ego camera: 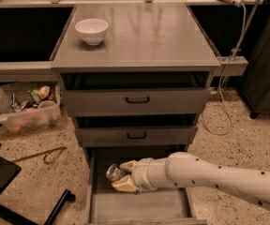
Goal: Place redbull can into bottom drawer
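Observation:
The redbull can (113,172) is a slim silvery can with a shiny round end, held between my gripper's tan fingers. My gripper (122,175) is shut on it, low inside the bottom drawer (139,206), over the drawer's back left part. The bottom drawer is pulled out, a long grey tray with a flat floor and low side walls. My white arm reaches in from the lower right. Whether the can touches the drawer floor cannot be told.
Two shallower drawers with black handles (137,99) sit above. A white bowl (92,30) stands on the cabinet top at the back left. A clear bin of clutter (25,108) sits on the floor at the left. A white cable (228,74) hangs at the right.

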`<state>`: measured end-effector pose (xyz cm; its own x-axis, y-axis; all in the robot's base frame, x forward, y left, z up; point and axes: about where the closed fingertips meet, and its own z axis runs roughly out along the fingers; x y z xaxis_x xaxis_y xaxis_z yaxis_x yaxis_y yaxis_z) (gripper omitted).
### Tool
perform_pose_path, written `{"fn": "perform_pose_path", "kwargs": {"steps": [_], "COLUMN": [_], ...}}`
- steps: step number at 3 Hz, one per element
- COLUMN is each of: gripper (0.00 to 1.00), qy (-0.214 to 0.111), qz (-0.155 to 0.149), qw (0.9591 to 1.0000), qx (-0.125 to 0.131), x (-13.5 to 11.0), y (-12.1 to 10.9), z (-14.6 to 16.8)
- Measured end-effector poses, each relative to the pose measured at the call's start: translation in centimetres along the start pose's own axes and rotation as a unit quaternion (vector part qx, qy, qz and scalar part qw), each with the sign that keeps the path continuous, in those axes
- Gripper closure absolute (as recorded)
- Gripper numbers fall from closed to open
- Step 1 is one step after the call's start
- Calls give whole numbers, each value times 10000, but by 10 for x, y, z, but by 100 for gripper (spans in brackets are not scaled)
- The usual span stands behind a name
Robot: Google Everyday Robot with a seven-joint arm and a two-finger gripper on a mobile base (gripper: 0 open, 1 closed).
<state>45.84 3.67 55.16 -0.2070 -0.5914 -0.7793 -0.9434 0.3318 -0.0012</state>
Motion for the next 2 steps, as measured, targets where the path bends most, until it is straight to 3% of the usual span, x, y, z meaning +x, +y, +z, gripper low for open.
{"fn": "perform_pose_path", "kwargs": {"steps": [1, 2], "gripper": [100, 100], "qy": [-53, -140], "qz": [-63, -166], "qw": [10000, 9997], "qx": [18, 124], "x": [20, 46], "y": [-6, -36], "z": [27, 75]}}
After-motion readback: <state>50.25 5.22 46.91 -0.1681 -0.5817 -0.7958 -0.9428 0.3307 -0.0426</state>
